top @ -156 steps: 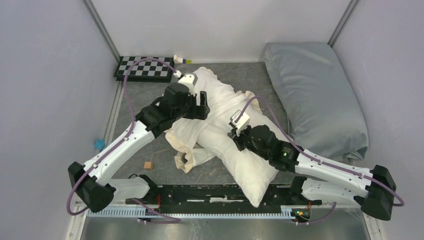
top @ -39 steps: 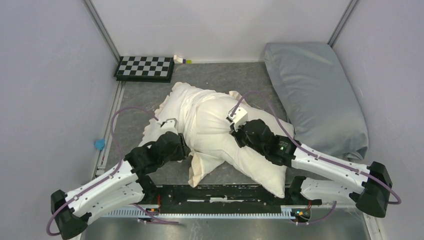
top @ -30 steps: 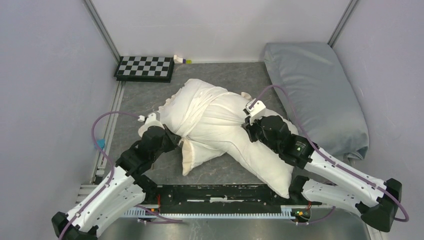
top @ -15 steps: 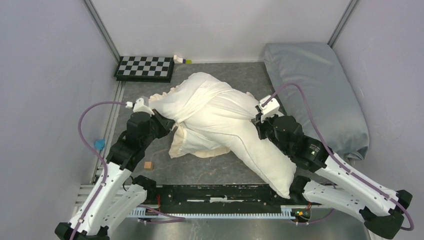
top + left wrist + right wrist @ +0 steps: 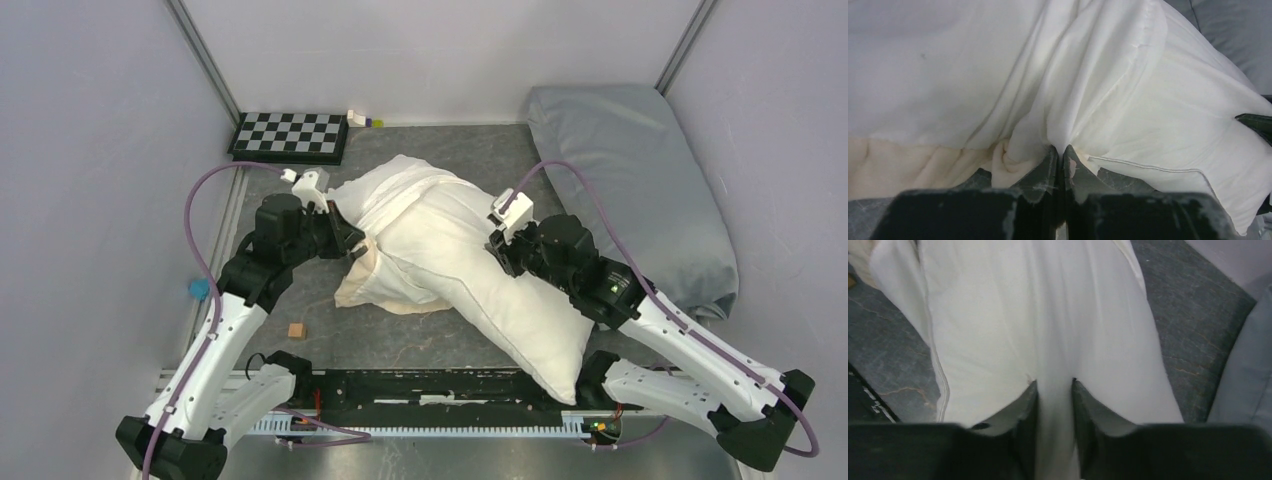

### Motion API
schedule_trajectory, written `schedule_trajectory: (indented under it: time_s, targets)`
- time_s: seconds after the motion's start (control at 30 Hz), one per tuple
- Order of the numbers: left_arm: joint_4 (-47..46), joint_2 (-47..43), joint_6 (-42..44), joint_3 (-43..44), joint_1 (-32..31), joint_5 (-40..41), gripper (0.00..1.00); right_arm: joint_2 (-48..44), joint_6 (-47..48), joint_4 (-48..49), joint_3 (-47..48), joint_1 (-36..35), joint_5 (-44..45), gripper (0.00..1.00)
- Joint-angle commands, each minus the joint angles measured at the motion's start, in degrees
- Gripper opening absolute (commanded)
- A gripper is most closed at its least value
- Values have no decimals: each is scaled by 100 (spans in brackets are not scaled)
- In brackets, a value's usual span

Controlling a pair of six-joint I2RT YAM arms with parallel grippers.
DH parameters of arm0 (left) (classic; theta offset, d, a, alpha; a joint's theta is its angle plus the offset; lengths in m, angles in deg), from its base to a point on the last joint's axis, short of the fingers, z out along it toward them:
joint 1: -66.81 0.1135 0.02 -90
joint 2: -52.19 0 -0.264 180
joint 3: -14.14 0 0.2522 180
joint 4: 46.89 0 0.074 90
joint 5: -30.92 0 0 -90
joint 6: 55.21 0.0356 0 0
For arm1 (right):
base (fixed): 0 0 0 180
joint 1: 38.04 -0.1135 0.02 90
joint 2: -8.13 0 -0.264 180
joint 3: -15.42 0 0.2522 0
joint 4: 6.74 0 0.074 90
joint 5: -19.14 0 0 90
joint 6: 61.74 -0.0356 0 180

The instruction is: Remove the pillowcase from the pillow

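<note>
The pillow (image 5: pixel 525 325) lies slantwise on the worktop (image 5: pixel 470 150), its near-right end bare and its far-left end inside the pillowcase (image 5: pixel 375 285), where the left jaws clench a fold; the right jaws straddle its middle, slightly parted, and I cannot tell if they grip.

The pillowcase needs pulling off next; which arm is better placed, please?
Left, probably: the left pincer is shut on a fold of the pillowcase, while the right pincer sits on the pillow, jaws slightly apart, better for pinning it.
</note>
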Motion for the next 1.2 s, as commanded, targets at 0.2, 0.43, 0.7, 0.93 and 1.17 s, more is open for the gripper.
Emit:
schedule_trajectory:
  time_s: [0.2,0.43,0.7,0.93,1.17]
  targets:
    - [-441,-204,715,115,60,-328,2,439,218,196,1149,-68,-810,98]
    - [-452,-225,772,78,59,-259,2,1448,402,71,1977,-1228,82,98]
    - [-453,-344,812,-27,60,-201,2,2548,634,315,2213,-1627,145,98]
    - [-452,-395,830,-55,60,-95,2,3237,955,-59,1956,-1920,1169,98]
    - [-337,-322,842,24,60,94,2,3791,826,-527,1642,-1931,2351,98]
